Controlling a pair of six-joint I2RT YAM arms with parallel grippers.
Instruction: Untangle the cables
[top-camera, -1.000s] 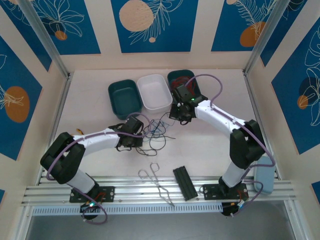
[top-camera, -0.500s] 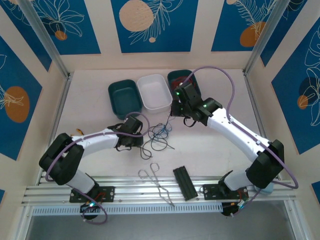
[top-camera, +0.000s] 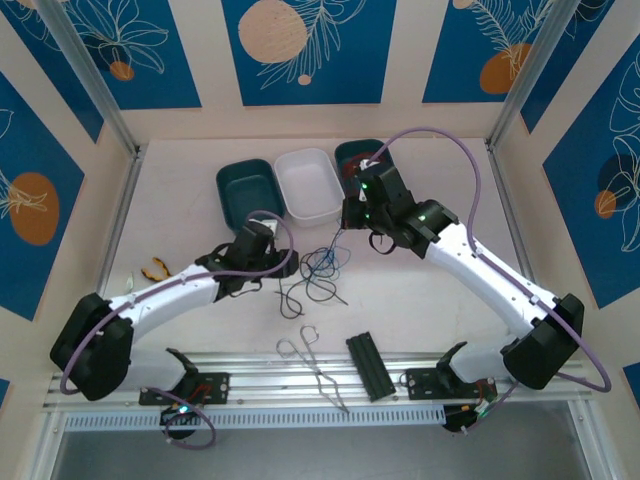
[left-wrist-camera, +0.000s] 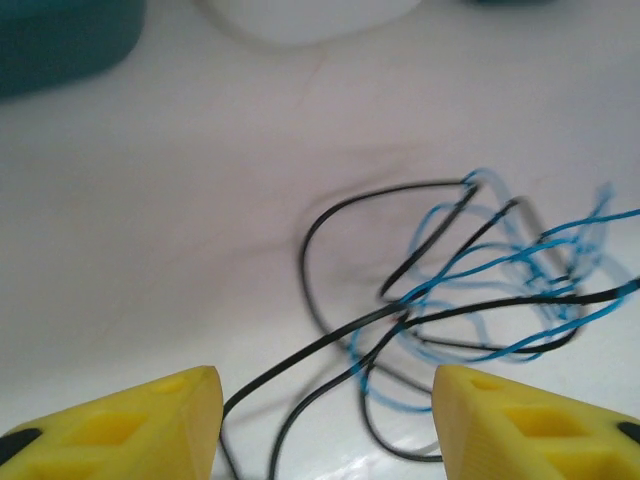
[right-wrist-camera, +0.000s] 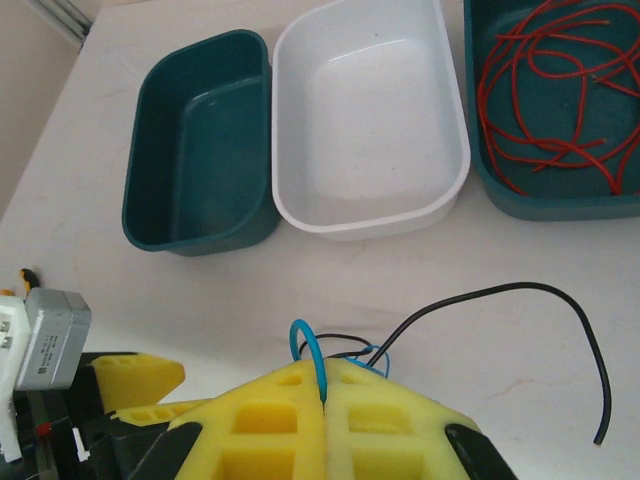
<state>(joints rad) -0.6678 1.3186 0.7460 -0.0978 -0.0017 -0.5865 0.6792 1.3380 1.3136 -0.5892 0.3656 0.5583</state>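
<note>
While your left gripper (left-wrist-camera: 328, 425) has its fingers apart, black cable (left-wrist-camera: 303, 255) strands running between them, your right gripper (right-wrist-camera: 325, 385) is pinched onto a blue cable (right-wrist-camera: 300, 335) loop; beyond its fingertips, red cables (right-wrist-camera: 545, 100) lie in a teal tray (right-wrist-camera: 560, 205).

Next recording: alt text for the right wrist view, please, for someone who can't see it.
The right gripper is shut on a loop of blue cable. A black cable curls away to the right; beyond stand an empty teal tray, an empty white tray and a second teal tray holding red cables.
</note>
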